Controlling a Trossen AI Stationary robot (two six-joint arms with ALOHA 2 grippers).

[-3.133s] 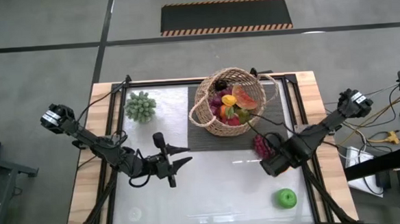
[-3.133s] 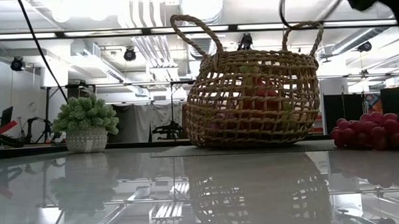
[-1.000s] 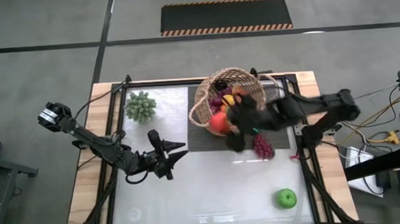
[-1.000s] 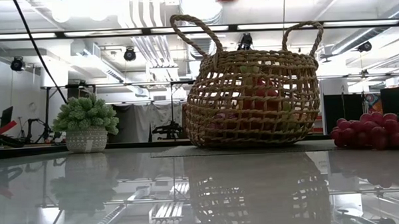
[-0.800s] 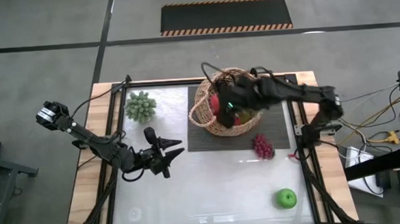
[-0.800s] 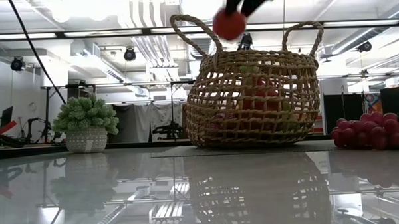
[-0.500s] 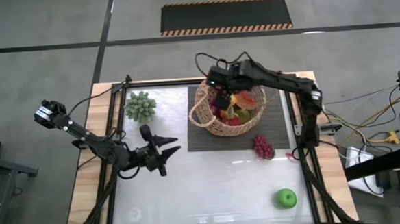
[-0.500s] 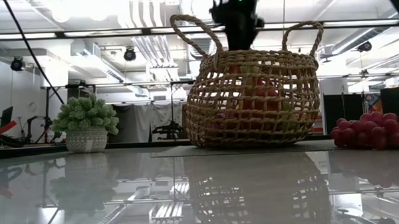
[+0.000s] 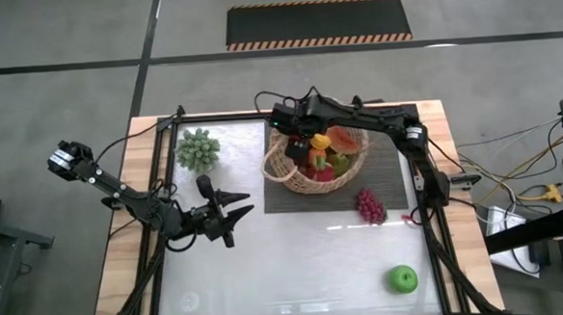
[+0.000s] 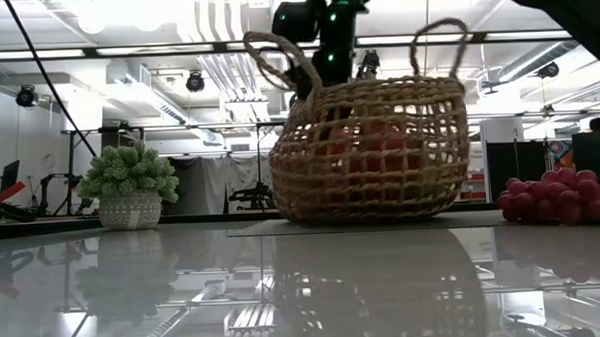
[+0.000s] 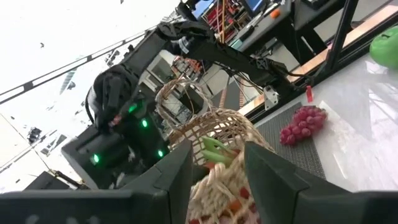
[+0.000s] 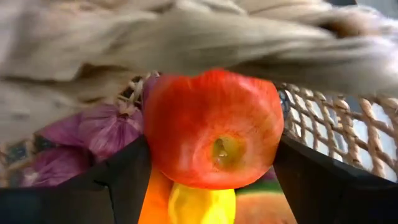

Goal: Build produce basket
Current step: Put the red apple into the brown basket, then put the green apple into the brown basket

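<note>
Basket on mat at far centre of bench, mostly filled. My right hand over its left rim, clenched on red fruit. Left hand released, waiting mid-left. I judge grapes and apple left to load.

A pale green potted plant sits toward the far left of my bench, well apart from everything else; at table height it shows as spiky green leaves in a white woven pot. A dark mat lies on the far half of the glossy white top. Out on the grey floor beyond, there's a black mat with striped edges. Ceiling lights and ducts run overhead.
</note>
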